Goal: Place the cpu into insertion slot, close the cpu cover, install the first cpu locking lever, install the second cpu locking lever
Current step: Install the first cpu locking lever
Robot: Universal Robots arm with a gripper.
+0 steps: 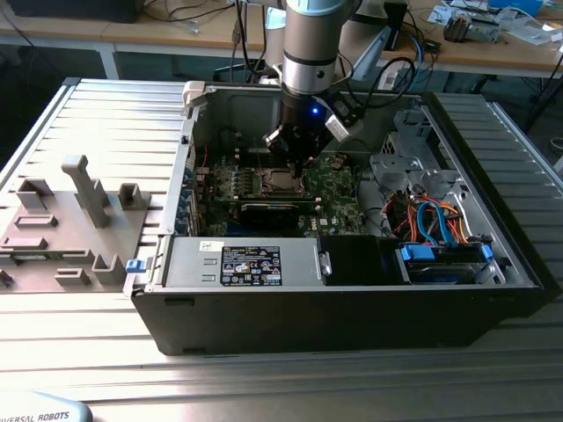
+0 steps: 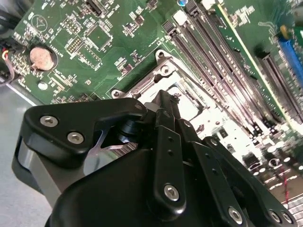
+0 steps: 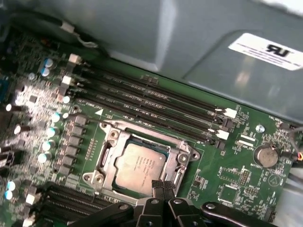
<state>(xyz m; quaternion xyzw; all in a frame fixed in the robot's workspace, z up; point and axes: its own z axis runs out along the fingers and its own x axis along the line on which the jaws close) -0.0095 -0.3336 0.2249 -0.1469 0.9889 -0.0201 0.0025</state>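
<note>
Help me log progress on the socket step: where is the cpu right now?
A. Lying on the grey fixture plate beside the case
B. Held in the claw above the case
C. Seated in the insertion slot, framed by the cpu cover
C: in the first wrist view the cpu lies flat in the insertion slot, with the cpu cover framing it.

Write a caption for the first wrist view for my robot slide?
The cpu sits in the insertion slot with the gripper at the socket's edge.

Open computer case (image 1: 352, 299), green motherboard (image 3: 227, 184)
</note>
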